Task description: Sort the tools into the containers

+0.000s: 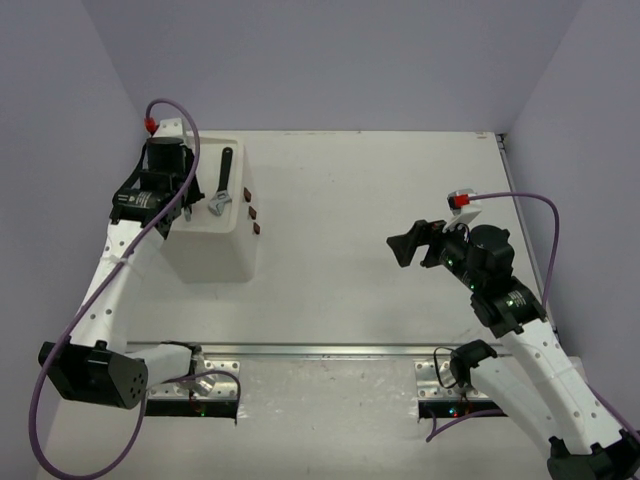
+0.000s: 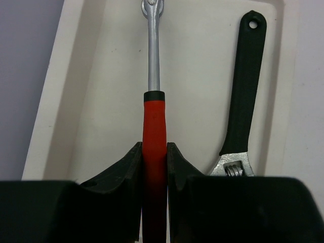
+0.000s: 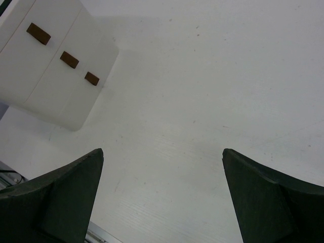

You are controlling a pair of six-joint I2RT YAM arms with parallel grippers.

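The white container [image 1: 212, 245] stands at the left, with a shallow tray top [image 2: 197, 76]. My left gripper [image 2: 154, 147] hangs over the tray [image 1: 235, 145], shut on the red handle of a red-handled wrench [image 2: 154, 119] whose silver shaft points away along the tray. To its right a black wrench [image 2: 246, 86] with a silver adjustable head lies flat in the tray; the top view shows the black wrench [image 1: 225, 180] too. My right gripper [image 1: 410, 243] hovers over bare table at the right, open and empty. In the right wrist view the gripper [image 3: 163, 152] faces the container [image 3: 48, 76].
Three dark-red knobs [image 3: 69, 59] line the container's right side. A metal rail [image 1: 320, 352] runs along the near edge between the arm bases. Purple walls close the table at the back and sides. A cable [image 1: 530, 200] loops near the right arm.
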